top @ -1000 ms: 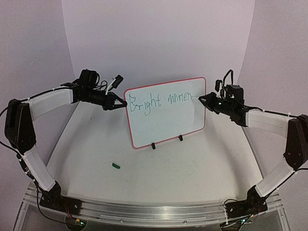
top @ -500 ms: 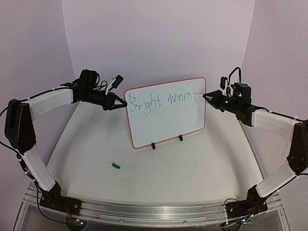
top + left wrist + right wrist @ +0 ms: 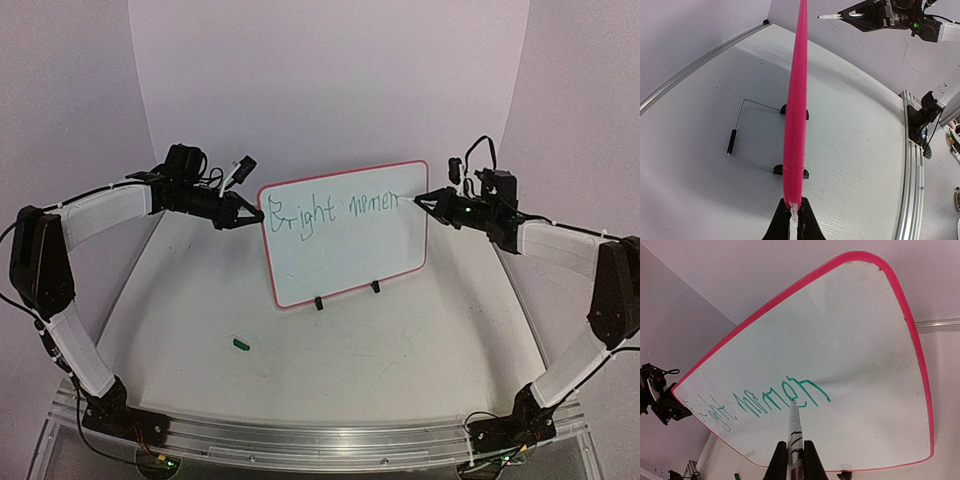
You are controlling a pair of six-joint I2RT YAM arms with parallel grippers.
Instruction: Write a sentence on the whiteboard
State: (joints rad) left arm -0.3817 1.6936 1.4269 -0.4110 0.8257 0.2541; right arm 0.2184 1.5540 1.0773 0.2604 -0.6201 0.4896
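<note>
While the whiteboard point(image 3: 345, 235) stands upright on its two black clip feet point(image 3: 318, 303) near the middle of the table point(image 3: 420, 345), it is gripped at its left edge by the left gripper point(image 3: 250, 217). In the left wrist view the board is seen edge-on as a red-pink strip, and the fingers point(image 3: 782, 225) are closed tightly on the lower end of that rim. A thin wire stand point(image 3: 747, 132) is seen lying on the table behind the board. A marker point(image 3: 794, 425) is held by the right gripper point(image 3: 795, 452), with the jaws pressed narrowly on its barrel and the tip pointed forward at the board's face. Two handwritten words are carried on the upper part of the board: a darker one on the left and a green one on the right. The marker tip is placed at the last stroke of the green word, close to the board's upper right; whether the surface is actually touched cannot be told. A small green object point(image 3: 240, 344) is seen lying on the table, well apart from the board, toward the near left.
</note>
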